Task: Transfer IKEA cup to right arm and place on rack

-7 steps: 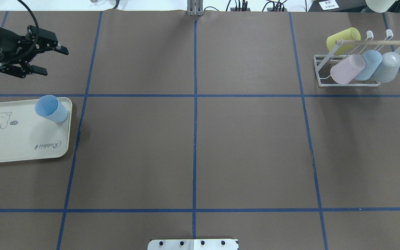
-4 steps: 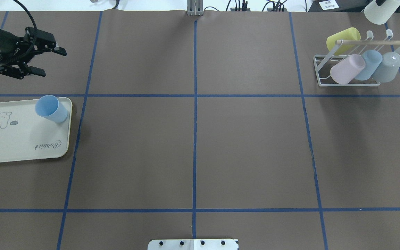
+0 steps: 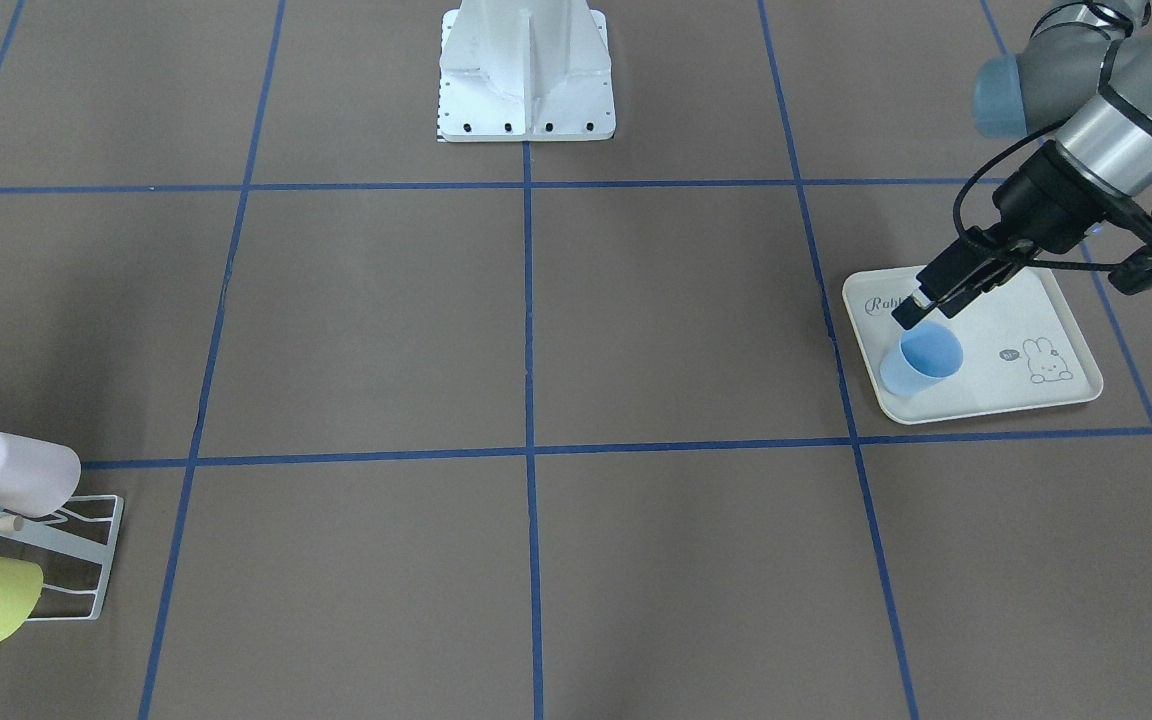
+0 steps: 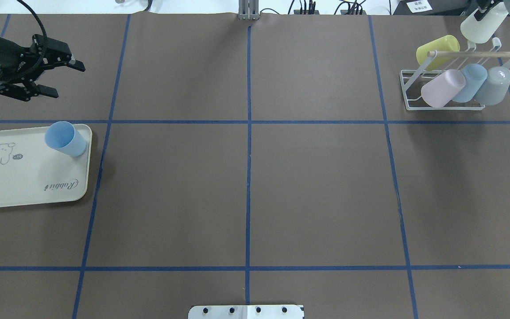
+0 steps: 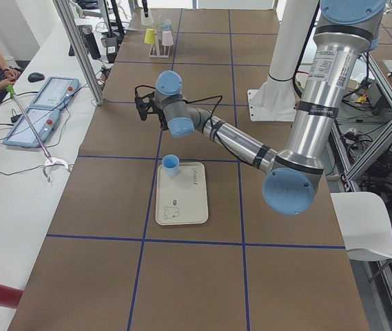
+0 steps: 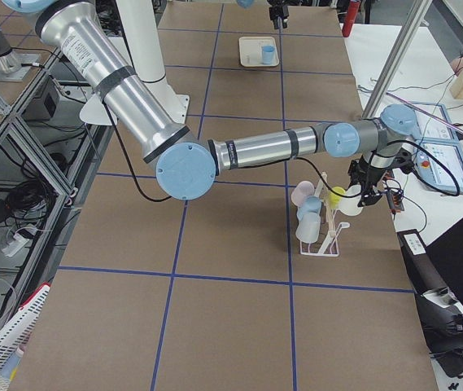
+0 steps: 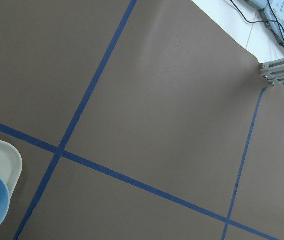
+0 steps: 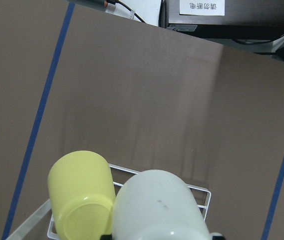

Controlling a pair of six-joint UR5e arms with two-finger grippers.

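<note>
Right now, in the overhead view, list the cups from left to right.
The blue cup on the tray → pink cup on the rack → light-blue cup → grey cup. Left out: the yellow cup, above the pink one in the view, and the white cup at the top edge, above the light-blue and grey ones.

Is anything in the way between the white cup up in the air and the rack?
Nothing visible is. The white cup hangs close to the rack, by its bare back prongs, beside the yellow cup.
</note>
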